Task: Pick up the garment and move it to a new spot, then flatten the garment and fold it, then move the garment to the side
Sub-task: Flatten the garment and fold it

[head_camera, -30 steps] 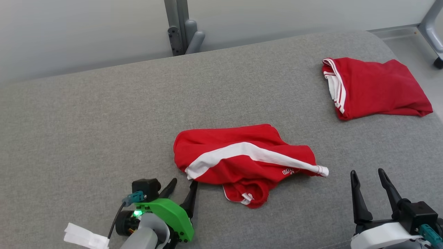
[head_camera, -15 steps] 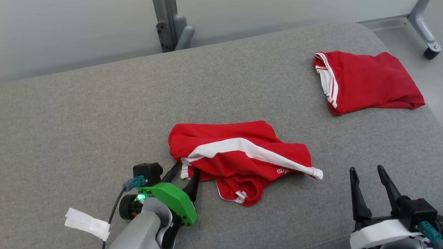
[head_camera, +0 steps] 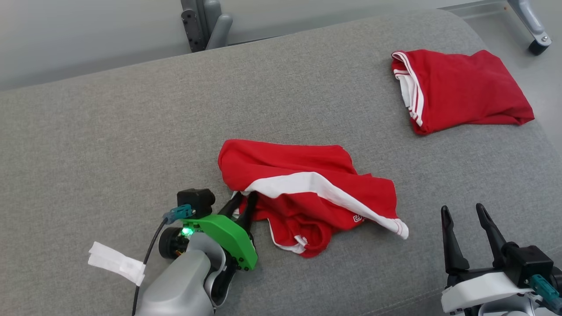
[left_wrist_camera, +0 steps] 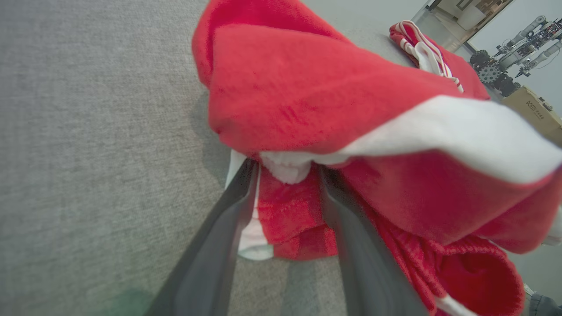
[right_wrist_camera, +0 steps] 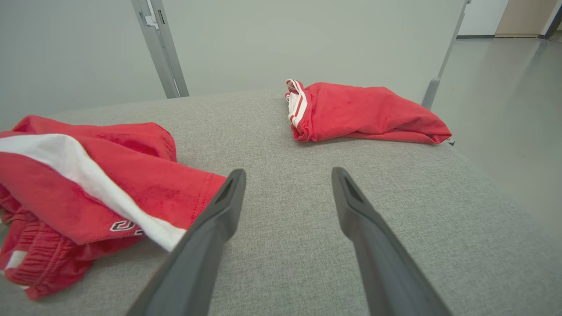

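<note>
Where garment (head_camera: pixel 307 193) bunches, left pincer (head_camera: pixel 246 196) straddles it.

free: bare grey cushion (head_camera: pixel 109 131) left and far side | blocked: crumpled garment (head_camera: pixel 307 188) centre — folded garment (head_camera: pixel 461 87) far right

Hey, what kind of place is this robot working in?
Likely a robotics lab or test room: a grey padded work surface, bare metal frame posts behind it, and other robot arms near a cardboard box in the background.
</note>
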Available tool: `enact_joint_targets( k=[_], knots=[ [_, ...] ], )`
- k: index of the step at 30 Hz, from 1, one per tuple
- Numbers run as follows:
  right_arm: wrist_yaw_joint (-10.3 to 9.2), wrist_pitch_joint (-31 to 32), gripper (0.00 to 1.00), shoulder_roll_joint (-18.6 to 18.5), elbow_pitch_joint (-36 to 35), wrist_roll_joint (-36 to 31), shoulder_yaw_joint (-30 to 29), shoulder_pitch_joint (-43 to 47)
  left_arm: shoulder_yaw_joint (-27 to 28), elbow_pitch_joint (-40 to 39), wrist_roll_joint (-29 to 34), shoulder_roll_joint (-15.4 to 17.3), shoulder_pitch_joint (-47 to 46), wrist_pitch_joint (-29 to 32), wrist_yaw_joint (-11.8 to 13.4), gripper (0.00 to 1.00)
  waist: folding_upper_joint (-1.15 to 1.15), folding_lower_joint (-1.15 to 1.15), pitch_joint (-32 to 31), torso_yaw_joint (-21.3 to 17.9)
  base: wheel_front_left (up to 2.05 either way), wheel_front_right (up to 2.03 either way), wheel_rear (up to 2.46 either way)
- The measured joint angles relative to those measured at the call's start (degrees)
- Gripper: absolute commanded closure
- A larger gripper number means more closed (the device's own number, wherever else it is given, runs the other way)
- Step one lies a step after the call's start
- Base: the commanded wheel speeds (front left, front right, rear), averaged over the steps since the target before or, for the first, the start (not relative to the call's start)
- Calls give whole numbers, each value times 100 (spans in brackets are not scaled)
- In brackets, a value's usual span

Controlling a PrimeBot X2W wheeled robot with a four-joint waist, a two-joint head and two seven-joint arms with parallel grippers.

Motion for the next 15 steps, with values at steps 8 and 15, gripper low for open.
enact_joint_targets(
  k=[8,15],
  knots=[
    [0,0,0,-1,4,122,-110,17,163,-787,111,276,-3,-18,0,100,0,0,57,96,0,0,0],
    [0,0,0,0,1,137,-148,55,279,-1763,601,977,220,2,263,100,0,0,3,367,0,0,0]
  ],
)
